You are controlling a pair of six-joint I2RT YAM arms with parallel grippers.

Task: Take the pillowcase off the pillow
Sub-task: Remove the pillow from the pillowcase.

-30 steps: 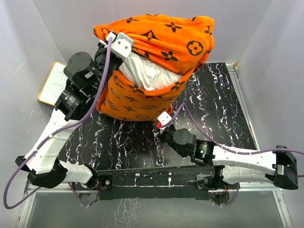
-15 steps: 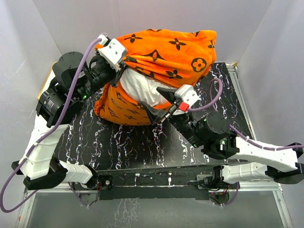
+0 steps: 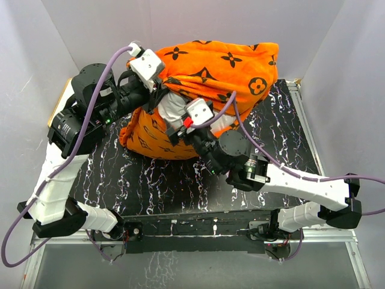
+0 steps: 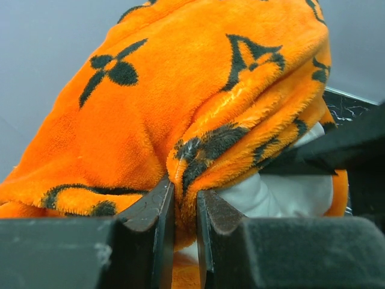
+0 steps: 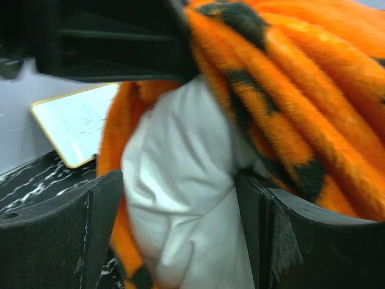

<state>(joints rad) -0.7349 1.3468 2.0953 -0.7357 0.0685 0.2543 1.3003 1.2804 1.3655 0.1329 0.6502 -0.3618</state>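
Note:
The orange pillowcase (image 3: 222, 60) with dark brown motifs is held up bunched over the table, and the white pillow (image 3: 172, 108) bulges out of its open near-left end. My left gripper (image 3: 157, 96) is shut on a fold of the pillowcase rim (image 4: 180, 90). That fold is pinched between its pads (image 4: 157, 211), with the pillow (image 4: 283, 192) just beyond. My right gripper (image 3: 180, 125) is open at the mouth of the case. Its fingers (image 5: 102, 223) stand on either side of the exposed pillow (image 5: 180, 180), under the pillowcase edge (image 5: 313, 90).
A small white wood-framed board (image 3: 60, 107) leans at the back left, also in the right wrist view (image 5: 78, 120). The black marbled table (image 3: 150, 180) is closed in by grey walls on three sides. The two grippers are close together at the pillow's near-left end.
My right gripper has opened and swung from the front lower edge of the pillowcase up to the exposed pillow. My left gripper kept its hold while the bundle shifted slightly right.

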